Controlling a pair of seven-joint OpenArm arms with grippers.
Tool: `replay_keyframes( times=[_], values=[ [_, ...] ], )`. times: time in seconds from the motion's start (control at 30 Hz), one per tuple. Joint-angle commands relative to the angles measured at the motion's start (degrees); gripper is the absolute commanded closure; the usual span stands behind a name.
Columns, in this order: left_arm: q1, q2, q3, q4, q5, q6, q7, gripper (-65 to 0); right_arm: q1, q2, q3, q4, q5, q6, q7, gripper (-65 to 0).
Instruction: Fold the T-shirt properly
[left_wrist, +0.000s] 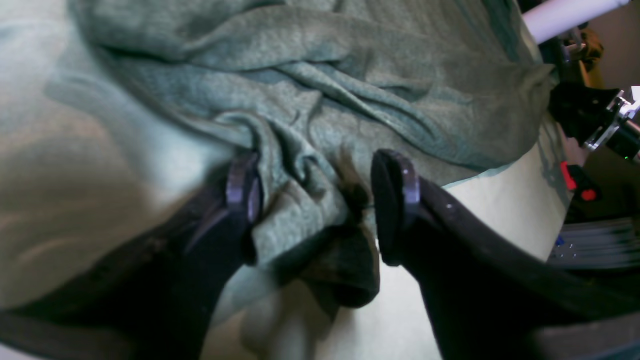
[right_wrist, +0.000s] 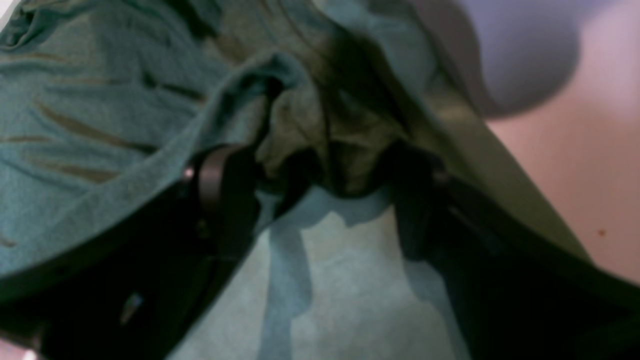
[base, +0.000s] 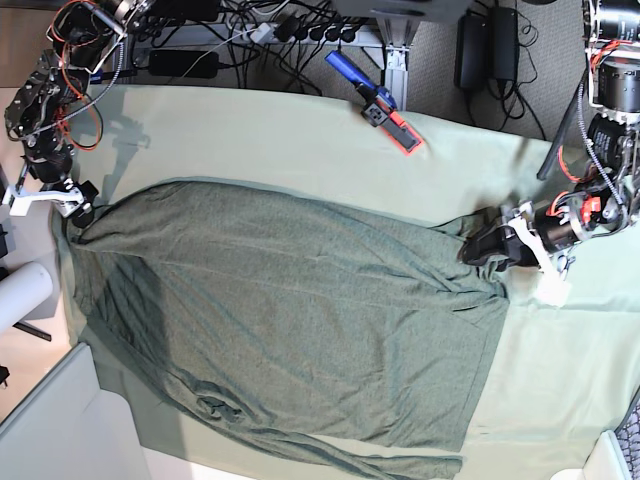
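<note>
Two tools are set at opposite ends of the T-shirt (base: 290, 320), one at each far edge, so that the garment can be worked from both sides at once. The left tool (left_wrist: 320, 200) is seen with its jaws standing apart around a bunched fold of the knit; the fabric lies between the fingers (left_wrist: 245, 187) but does not appear pinched, so the grip is judged not yet made. The right tool (right_wrist: 320, 175) is likewise spread wide over a gathered corner of cloth, nothing being clamped as far as the blurred wrist view allows.

Outward from the tools, the T-shirt is spread mostly flat across the pale tablecloth (base: 300, 140) that covers the counter, with wrinkles near the lower hem. A red-and-blue hand tool (base: 375, 100) is left beyond the shirt, well apart from it, where it cannot catch a fold.
</note>
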Motion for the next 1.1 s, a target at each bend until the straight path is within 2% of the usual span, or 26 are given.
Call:
replay_keyframes(
  times=[0.0,0.1,0.13,0.17,0.53,0.57,0.6,0.7,0.73,0.77,0.93,1.07],
  values=[
    [-0.5,-0.2,0.1,0.6,0.6,-0.3,0.8,-26.3,0.8,1.5,0.4,0.8,0.9,0.5,1.3,-42.0],
    [-0.5,-0.2,0.1,0.6,0.7,-0.3,0.8,-7.1,0.8,1.2,0.4,0.8,0.9,0.5,1.4,-42.0],
    [-0.5,-0.2,0.1,0.6,0.6,-0.3,0.8,-2.2,0.8,1.2,0.4,0.8,1.0,0.5,1.8,-42.0],
    [-0.5,-0.2,0.1,0.6,0.6,-0.3,0.8,0.0,0.8,1.0,0.4,0.8,1.0,0.5,2.2,-42.0],
    [-0.5,-0.3,0.1,0.7,0.4,-0.3,1.4,0.0,2.8,-2.1,0.4,-2.0,0.2,0.5,6.5,-41.7],
    [-0.5,-0.3,0.1,0.7,0.3,-0.3,1.4,0.0,3.1,-2.2,0.4,-2.6,0.0,0.5,6.9,-39.9],
    [-0.5,-0.4,0.1,0.7,0.4,-0.3,1.4,0.0,3.4,-2.3,0.4,-3.0,-0.3,0.5,7.6,-35.0],
    [-0.5,-0.5,0.1,0.8,-0.1,-0.3,1.5,0.0,4.2,-2.4,0.4,-4.5,-2.0,0.5,8.8,-10.9],
    [-0.5,-0.7,0.0,0.9,-0.6,-0.3,1.7,0.0,4.1,-2.4,0.4,-4.7,-2.2,0.5,9.0,-3.9],
    [-0.5,-0.9,0.0,1.2,-1.4,-0.3,2.0,0.0,4.1,-2.5,0.4,-4.8,-2.2,0.5,9.0,0.0],
    [-0.2,-2.2,0.0,5.2,-3.6,-0.3,6.3,0.0,3.9,-2.2,0.4,-4.6,-1.9,0.5,6.1,0.0],
    [1.7,-4.0,0.0,11.0,-7.4,-0.3,10.5,0.0,2.8,-1.7,1.1,-2.5,1.9,0.7,1.1,0.0]
  ],
)
